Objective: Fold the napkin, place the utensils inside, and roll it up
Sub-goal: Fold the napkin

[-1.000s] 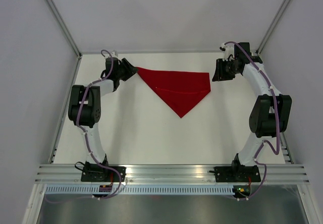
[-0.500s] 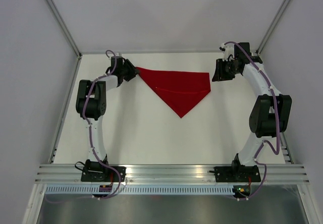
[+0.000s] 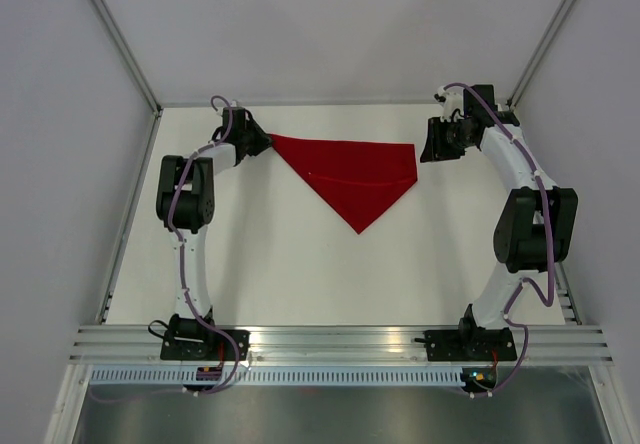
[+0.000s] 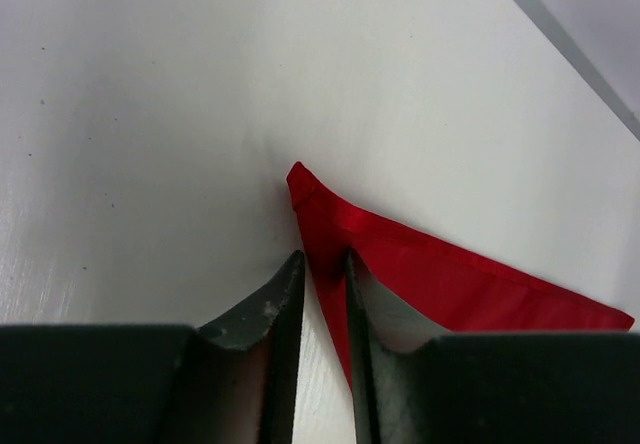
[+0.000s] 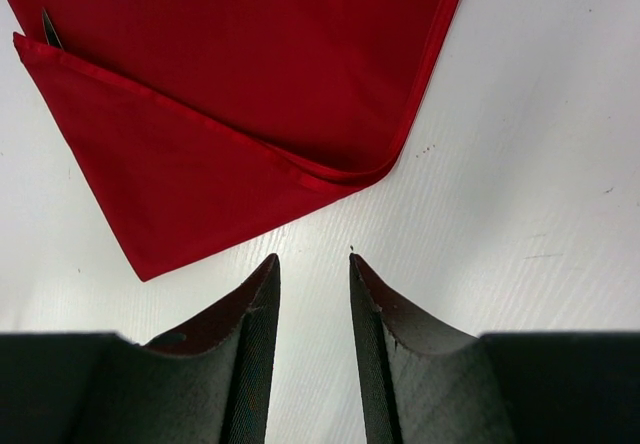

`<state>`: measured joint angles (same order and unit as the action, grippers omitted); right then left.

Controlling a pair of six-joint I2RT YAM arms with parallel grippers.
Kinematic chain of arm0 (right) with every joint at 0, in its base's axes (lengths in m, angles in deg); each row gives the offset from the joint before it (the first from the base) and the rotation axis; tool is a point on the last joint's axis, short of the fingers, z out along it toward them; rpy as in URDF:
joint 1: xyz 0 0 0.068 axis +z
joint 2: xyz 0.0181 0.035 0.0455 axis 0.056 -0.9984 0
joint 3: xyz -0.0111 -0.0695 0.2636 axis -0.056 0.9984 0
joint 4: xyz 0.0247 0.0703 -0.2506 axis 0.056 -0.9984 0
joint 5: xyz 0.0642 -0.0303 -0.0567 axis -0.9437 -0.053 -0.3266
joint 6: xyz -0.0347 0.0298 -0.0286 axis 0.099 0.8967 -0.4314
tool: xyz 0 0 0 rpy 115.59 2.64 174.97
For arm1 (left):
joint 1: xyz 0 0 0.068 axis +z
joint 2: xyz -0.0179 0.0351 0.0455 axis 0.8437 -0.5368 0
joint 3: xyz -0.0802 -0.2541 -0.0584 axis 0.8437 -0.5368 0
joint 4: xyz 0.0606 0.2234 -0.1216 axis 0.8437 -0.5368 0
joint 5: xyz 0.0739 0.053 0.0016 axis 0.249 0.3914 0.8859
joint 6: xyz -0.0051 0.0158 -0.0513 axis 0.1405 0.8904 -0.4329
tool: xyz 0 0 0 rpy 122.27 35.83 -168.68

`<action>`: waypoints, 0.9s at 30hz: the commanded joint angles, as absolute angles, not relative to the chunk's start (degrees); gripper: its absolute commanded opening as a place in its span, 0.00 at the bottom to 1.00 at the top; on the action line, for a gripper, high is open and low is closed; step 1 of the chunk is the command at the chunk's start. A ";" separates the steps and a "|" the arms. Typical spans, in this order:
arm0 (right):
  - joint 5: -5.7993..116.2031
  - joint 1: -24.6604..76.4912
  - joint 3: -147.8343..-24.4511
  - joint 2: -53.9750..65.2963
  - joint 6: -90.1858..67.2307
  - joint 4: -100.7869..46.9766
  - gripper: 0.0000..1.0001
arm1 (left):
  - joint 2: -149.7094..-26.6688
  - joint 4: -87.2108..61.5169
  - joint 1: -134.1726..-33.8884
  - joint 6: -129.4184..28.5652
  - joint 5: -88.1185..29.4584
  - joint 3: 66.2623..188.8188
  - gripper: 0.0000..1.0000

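Observation:
The red napkin (image 3: 355, 179) lies flat at the back of the table, folded into a triangle pointing toward me. My left gripper (image 3: 264, 141) sits low at its left corner. In the left wrist view the napkin (image 4: 450, 274) has its corner edge running between my left gripper's (image 4: 318, 259) jaws, which stand narrowly apart with table showing through. My right gripper (image 3: 426, 150) is open and empty just off the right corner. The right wrist view shows the napkin (image 5: 250, 84) ahead of my right gripper (image 5: 312, 259). The knife is hidden, apart from a thin dark sliver (image 5: 47, 27) at a fold that may be its tip.
The white table (image 3: 300, 264) is bounded by grey walls and metal frame posts at the back corners. An aluminium rail (image 3: 340, 339) carrying both arm bases runs along the near edge.
The left arm's elbow has swung inward and toward the back, while its gripper stayed at the napkin's left corner. The napkin and the right arm have not moved.

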<state>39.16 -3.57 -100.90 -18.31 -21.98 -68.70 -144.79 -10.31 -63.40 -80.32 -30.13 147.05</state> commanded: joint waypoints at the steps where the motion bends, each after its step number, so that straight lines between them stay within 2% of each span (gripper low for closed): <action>1: 38.85 -1.98 -100.86 -16.79 -22.07 -67.71 0.40 | -146.64 -12.40 -63.51 -81.47 -28.98 149.68 0.26; 3: 38.94 -1.81 -100.77 -16.88 -22.16 -67.62 0.40 | -146.82 -12.31 -63.42 -81.47 -28.89 149.85 0.21; 7: 39.20 -1.54 -100.77 -17.06 -22.16 -67.62 0.40 | -146.38 -11.44 -63.51 -81.39 -29.24 149.42 0.02; 12: 39.73 -0.84 -100.69 -17.15 -22.34 -67.71 0.40 | -141.21 -5.21 -63.42 -82.26 -28.89 143.01 0.02; 27: 42.10 5.57 -101.83 -19.60 -24.97 -69.11 0.40 | -123.45 13.67 -61.57 -84.55 -23.53 113.06 0.02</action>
<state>40.82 3.90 -100.85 -18.40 -23.81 -68.77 -128.07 4.69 -62.09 -82.40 -25.45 117.52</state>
